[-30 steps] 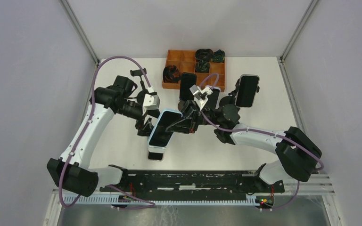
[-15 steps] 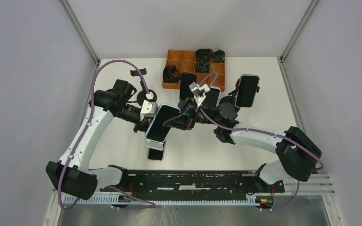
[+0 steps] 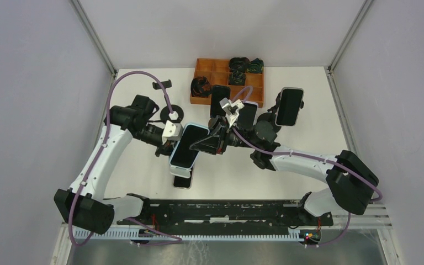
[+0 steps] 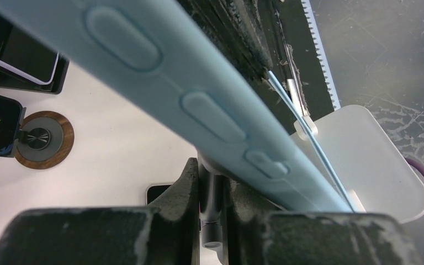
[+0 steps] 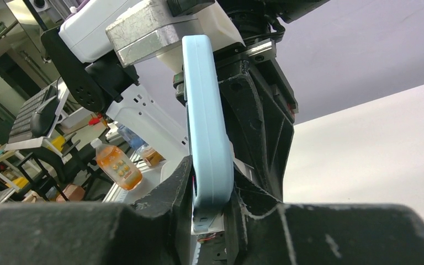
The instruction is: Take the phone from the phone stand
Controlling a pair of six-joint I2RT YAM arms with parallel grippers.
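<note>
The left jaws have swung in from beside the phone (image 3: 189, 146) and clamped shut, and the phone has drifted a little toward the far left since a second ago. It hangs in the air above the worktop (image 3: 226, 176), over a second phone (image 3: 182, 180) lying flat, caught between the two arms. The left jaws are closed on the thin grey stem of the stand (image 4: 211, 223) behind the phone's back. The right jaws pinch the blue case near one edge, one on the screen side and one on the back.

To my eye this is the moment of separation. The left arm should simply hold the stem dead still while the right draws the phone straight off its mount, without twisting. I can't see how the mount grips, so a slow, steady pull seems wisest, with the pinch kept firm.

The phone's screen faces up, somewhat tilted. Its long axis runs near to far, with the far end leaning right.
</note>
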